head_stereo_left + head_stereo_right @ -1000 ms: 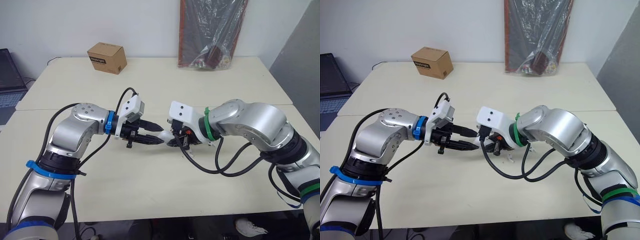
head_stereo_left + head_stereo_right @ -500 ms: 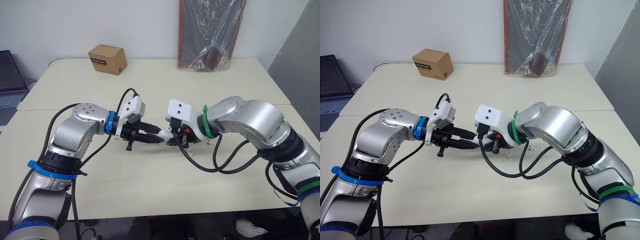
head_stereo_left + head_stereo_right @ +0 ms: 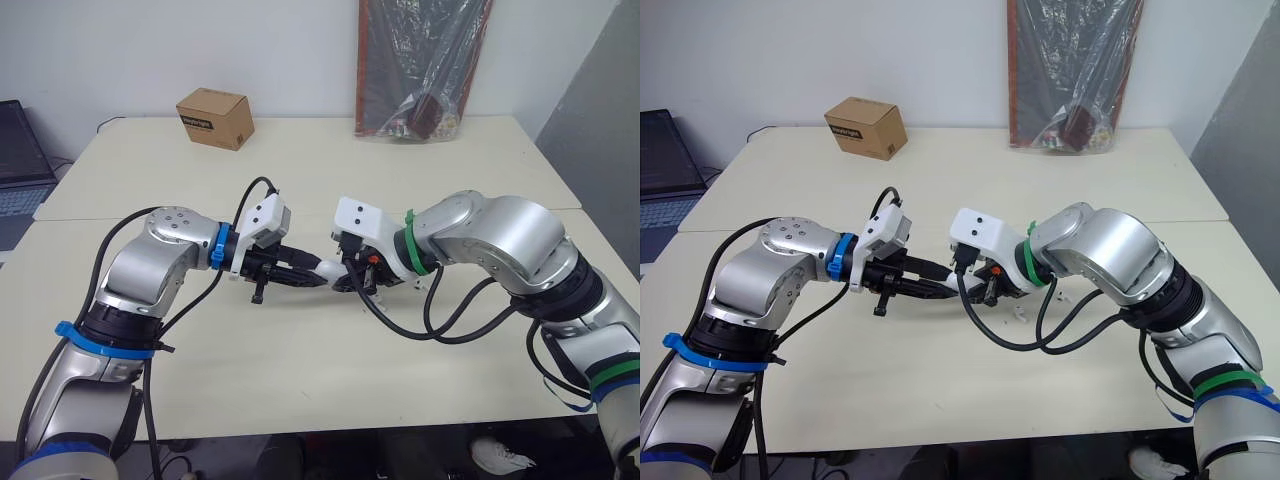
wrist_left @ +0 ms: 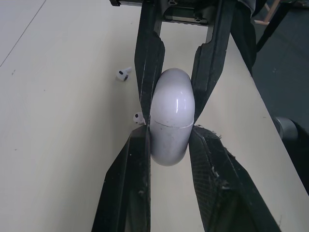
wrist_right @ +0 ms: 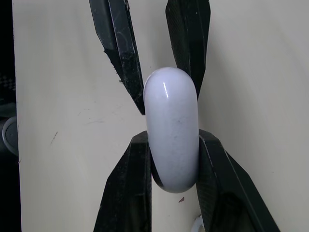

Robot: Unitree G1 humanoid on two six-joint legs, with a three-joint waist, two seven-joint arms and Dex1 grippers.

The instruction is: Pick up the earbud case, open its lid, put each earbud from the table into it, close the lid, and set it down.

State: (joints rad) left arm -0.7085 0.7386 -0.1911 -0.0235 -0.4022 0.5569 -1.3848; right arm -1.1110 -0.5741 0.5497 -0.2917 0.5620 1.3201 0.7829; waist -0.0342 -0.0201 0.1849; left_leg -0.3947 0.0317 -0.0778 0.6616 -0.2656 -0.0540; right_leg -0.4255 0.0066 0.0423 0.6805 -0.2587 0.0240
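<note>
The white earbud case point(image 4: 171, 121) hangs above the middle of the cream table point(image 3: 300, 360), held from both ends. Its lid seam looks closed. My left gripper point(image 4: 170, 133) is shut on one end, its fingers point(image 4: 130, 174) pressing the case's sides. My right gripper point(image 5: 172, 137) is shut on the opposite end, facing the left one. In the eye views the case point(image 3: 328, 270) sits between the two sets of black fingertips. Two white earbuds point(image 4: 123, 74) point(image 4: 139, 117) lie on the table below and to the right of the case, by my right wrist point(image 3: 1018, 316).
A cardboard box point(image 3: 213, 117) stands at the back left of the table. A black plastic bag point(image 3: 420, 70) leans on the wall at the back right. A laptop point(image 3: 20, 155) sits at the far left. Black cables loop under both forearms.
</note>
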